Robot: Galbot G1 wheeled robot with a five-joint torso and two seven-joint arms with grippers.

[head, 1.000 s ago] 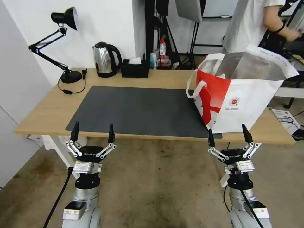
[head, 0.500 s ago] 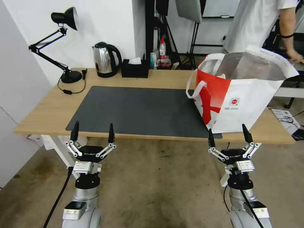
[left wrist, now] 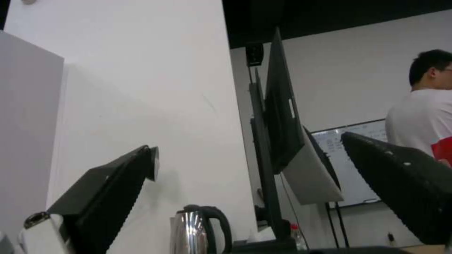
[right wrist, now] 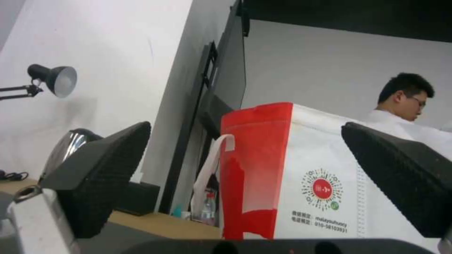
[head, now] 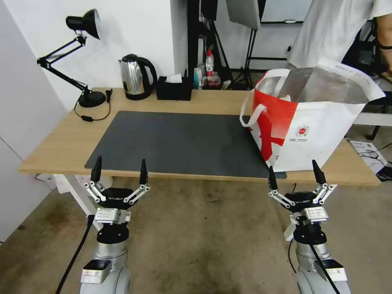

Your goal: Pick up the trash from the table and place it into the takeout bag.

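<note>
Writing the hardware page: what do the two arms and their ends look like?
Both match. Left tool and right tool: two black pointed fingers with ribbed inner pads, silver linkage bars, black palm block with white lettering, white labelled plate beneath. Wrists are black collars on silver-grey cylindrical links. A black cable runs down each arm.

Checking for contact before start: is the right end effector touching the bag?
Apart. The head view shows the right end effector open in front of the table edge, with the bag standing further back on the tabletop.
</note>
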